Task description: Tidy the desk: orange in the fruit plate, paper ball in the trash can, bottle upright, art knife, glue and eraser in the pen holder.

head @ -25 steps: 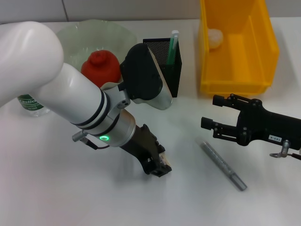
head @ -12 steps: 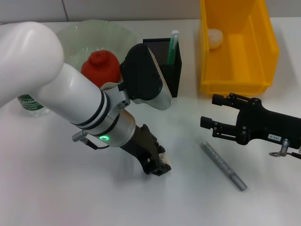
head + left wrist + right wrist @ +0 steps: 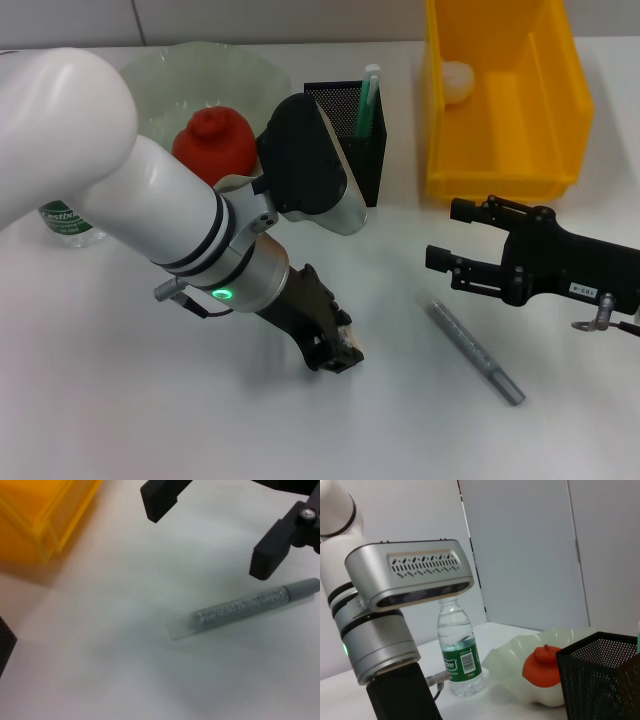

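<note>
Beside fruit plate, bottle (image 3: 460,652) upright

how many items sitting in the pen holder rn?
1 visible: a green-and-white stick standing in the pen holder at its far right corner. The left arm covers the holder's left part, so more may be hidden.
</note>
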{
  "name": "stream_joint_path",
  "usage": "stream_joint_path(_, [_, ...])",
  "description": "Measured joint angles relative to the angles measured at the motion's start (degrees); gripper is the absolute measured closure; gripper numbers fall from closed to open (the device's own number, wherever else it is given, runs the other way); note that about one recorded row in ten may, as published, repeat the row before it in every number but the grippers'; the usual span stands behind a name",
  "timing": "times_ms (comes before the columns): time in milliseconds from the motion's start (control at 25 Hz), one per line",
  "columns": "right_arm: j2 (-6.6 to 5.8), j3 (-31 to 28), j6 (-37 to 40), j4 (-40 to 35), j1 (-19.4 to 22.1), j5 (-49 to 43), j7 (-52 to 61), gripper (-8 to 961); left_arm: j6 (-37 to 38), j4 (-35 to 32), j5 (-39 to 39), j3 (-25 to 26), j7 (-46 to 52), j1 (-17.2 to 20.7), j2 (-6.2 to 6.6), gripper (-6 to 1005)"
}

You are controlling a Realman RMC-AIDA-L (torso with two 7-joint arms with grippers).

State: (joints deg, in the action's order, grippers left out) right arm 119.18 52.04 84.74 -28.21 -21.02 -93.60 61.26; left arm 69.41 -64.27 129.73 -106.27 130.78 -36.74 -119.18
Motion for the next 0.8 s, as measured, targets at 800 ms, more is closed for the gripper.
stream_joint_path(800, [0.18,-5.22,-0.46,2.28,-0.10,0.04,-0.34,193,2.57,-8.24,-0.38,10.87,-1.99,3.82,0.51,593])
